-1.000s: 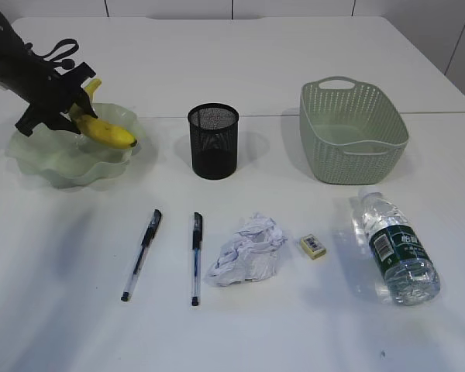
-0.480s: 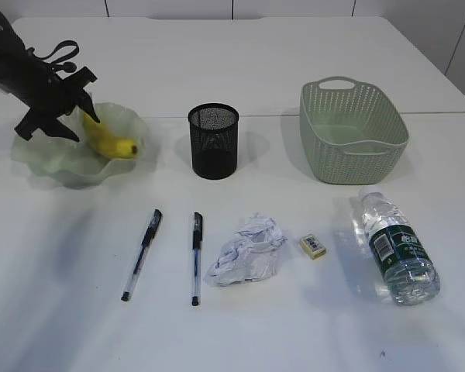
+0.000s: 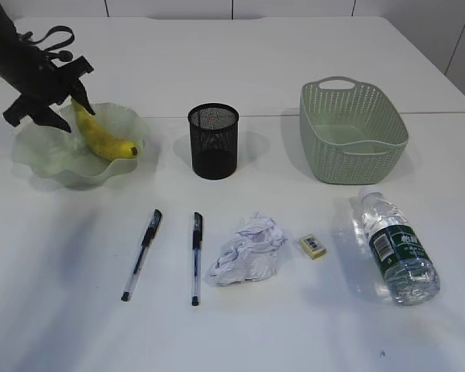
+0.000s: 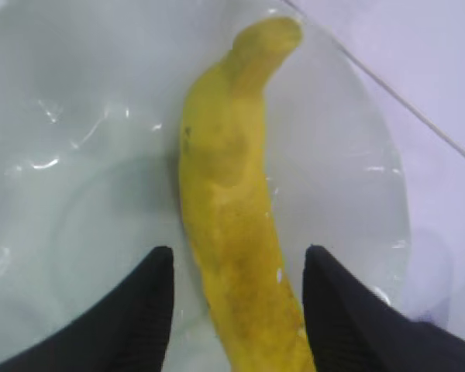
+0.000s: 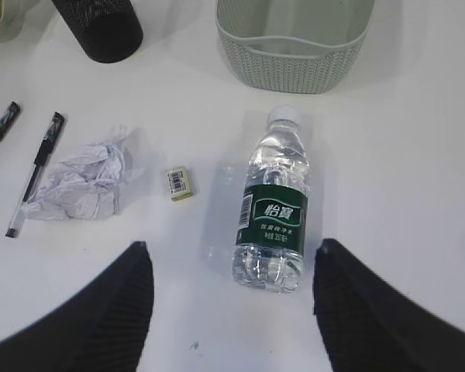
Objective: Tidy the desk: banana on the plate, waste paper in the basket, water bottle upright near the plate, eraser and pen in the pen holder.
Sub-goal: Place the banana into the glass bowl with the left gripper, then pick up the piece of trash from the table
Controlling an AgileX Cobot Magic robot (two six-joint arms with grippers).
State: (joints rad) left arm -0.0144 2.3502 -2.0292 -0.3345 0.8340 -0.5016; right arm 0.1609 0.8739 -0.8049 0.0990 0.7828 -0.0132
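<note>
White desk (image 3: 240, 325) — yellow banana (image 3: 102, 138), green plate (image 3: 46, 159)

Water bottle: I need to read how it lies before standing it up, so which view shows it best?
The right wrist view: the water bottle lies whole, cap toward the basket, label readable. The exterior view shows it smaller, at a slant. The left wrist view misses it.

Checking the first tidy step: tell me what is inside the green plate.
The banana lies alone in the plate, the open left pincer straddling it without gripping. The plate surface around the banana is bare.
</note>
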